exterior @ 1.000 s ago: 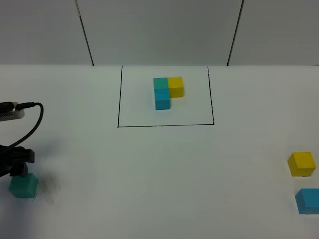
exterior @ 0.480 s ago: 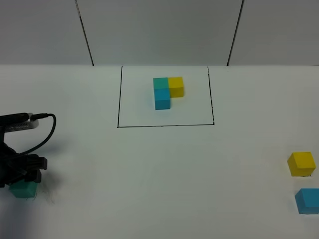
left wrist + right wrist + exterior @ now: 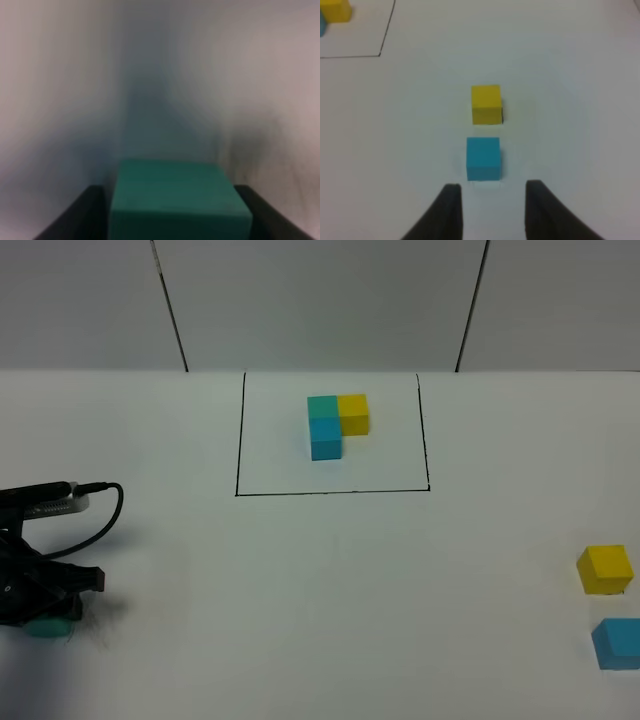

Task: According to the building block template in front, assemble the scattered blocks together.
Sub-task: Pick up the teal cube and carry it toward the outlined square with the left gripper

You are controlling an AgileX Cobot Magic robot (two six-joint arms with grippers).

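The building block template (image 3: 330, 425) is an L of teal-green, yellow and sky-blue cubes inside a black drawn rectangle (image 3: 237, 440) at the back centre. My left gripper (image 3: 50, 605) is low at the far left, over the loose teal-green cube (image 3: 48, 627). In the left wrist view the cube (image 3: 177, 202) sits between the dark fingers (image 3: 87, 215), which stand open close to its sides. The loose yellow cube (image 3: 605, 570) and sky-blue cube (image 3: 618, 643) lie at the far right. My right gripper (image 3: 493, 210) is open and empty just short of the sky-blue cube (image 3: 483, 158), with the yellow cube (image 3: 486, 103) beyond it.
A black cable (image 3: 95, 525) loops off the left arm. The white table (image 3: 330, 590) ends at a grey back wall (image 3: 320, 300). The right arm does not show in the exterior high view.
My left gripper has moved right and down over the teal-green cube, which is now mostly hidden under it. The other cubes have not moved.
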